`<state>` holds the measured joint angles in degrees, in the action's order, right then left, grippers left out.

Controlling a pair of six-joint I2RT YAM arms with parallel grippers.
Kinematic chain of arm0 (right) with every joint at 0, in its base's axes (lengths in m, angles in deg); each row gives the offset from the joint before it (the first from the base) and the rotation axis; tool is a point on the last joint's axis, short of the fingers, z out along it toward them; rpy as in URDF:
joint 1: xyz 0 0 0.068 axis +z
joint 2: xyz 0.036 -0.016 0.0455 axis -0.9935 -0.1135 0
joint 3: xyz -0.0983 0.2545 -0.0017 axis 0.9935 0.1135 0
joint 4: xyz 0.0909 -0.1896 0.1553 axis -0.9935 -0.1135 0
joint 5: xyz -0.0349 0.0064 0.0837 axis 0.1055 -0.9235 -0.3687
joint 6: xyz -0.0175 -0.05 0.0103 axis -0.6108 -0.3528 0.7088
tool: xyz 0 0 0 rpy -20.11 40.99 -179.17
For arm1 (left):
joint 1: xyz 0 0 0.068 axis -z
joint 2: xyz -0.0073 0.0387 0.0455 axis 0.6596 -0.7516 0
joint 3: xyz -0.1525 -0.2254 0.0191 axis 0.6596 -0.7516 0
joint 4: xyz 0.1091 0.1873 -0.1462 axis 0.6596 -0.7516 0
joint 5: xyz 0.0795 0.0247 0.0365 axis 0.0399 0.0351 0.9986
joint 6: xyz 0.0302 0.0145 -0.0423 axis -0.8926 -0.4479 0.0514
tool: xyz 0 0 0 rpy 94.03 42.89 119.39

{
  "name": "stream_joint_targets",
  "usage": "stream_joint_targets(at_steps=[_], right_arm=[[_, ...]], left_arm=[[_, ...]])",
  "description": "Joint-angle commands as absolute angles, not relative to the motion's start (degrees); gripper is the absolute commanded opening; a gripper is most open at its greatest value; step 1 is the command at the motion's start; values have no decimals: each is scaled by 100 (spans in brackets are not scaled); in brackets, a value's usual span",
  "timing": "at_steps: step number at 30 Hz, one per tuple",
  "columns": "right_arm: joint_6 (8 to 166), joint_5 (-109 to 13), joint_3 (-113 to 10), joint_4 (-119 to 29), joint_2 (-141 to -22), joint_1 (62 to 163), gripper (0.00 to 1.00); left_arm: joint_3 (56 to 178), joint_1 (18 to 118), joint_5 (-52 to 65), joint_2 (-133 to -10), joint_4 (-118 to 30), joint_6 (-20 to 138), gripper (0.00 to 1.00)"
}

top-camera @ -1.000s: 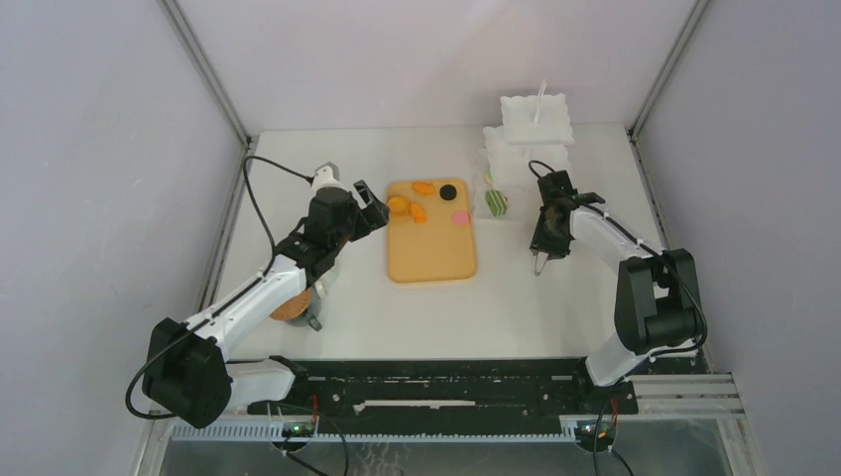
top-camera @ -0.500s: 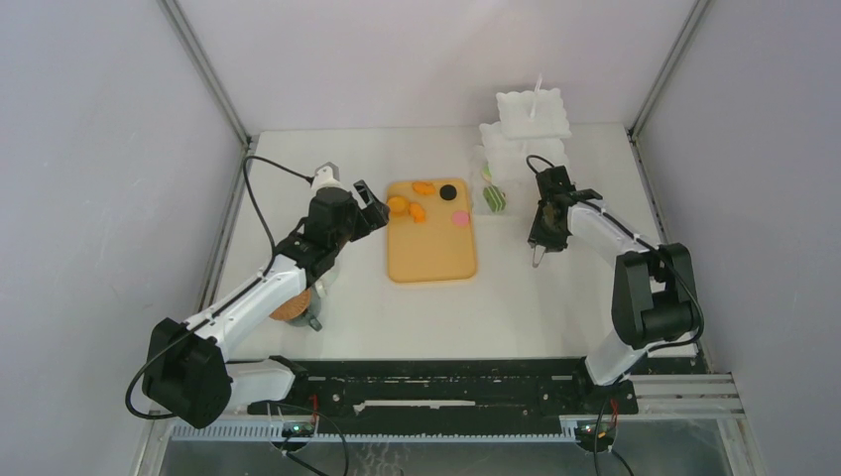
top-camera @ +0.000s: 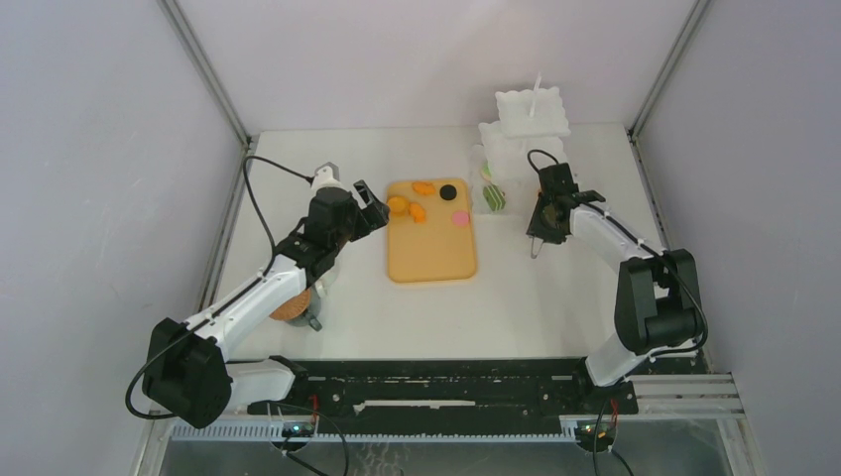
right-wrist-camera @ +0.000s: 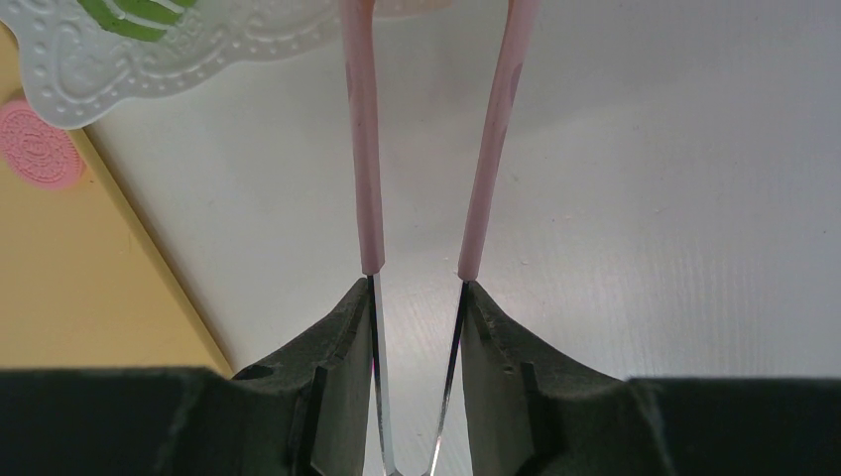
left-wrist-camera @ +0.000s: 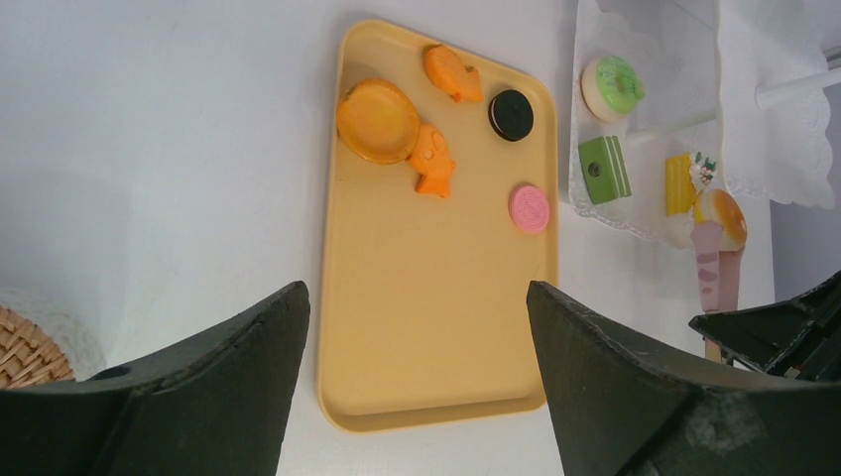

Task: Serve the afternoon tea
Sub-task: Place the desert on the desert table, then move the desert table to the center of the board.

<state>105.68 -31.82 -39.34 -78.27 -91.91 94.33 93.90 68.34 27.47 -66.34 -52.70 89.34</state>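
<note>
On the tan board point(top-camera: 430, 248) lie orange tarts point(left-wrist-camera: 378, 119), a black round point(left-wrist-camera: 511, 114) and a pink round point(left-wrist-camera: 530, 208). The white tiered stand point(top-camera: 524, 124) carries a green donut point(left-wrist-camera: 613, 84), a green square cake point(left-wrist-camera: 604, 169) and a yellow wedge point(left-wrist-camera: 678, 183). My right gripper point(right-wrist-camera: 417, 288) is shut on the pink tongs point(right-wrist-camera: 362, 149). The tongs point at the stand's lower tier, and an orange-topped pastry point(left-wrist-camera: 724, 213) sits at their tips. My left gripper point(left-wrist-camera: 417, 297) hovers open over the board's near left side with nothing in it. A woven coaster point(top-camera: 290, 305) shows under the left arm; the mugs are hidden.
The white lace-edged lower tier point(right-wrist-camera: 149, 50) reaches almost to the board's right edge. The stand's upright rod point(top-camera: 539, 94) rises at the back right. Grey walls and metal posts close in the white table point(top-camera: 516, 297) on three sides.
My right gripper has carried the tongs away from me, toward the stand. The left arm has not moved.
</note>
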Motion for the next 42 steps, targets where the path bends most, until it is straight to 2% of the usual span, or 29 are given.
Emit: stream_joint_targets(at_steps=[1,13,23,30,36,42], right_arm=[[10492,-3097,-3877,-7527,-8880,9401,23],[10601,-2875,-3764,-7274,-8566,9133,23],[10811,-3085,-3729,-7128,-8606,8396,23],[10980,-3302,-3729,-6974,-8770,8017,23],[11136,-3470,-3741,-6741,-8904,7898,23],[11198,-3590,-3772,-6600,-9052,7853,23]], left_arm=[[9486,6799,2786,-6510,-5091,8837,85],[9399,6790,2775,-6484,-5095,8862,85],[9713,6857,2682,-6744,-5080,8781,85],[10867,7151,2074,-7657,-5039,8680,86],[12370,7291,1074,-8935,-4780,8905,87],[13637,7362,627,-10189,-4389,9560,87]])
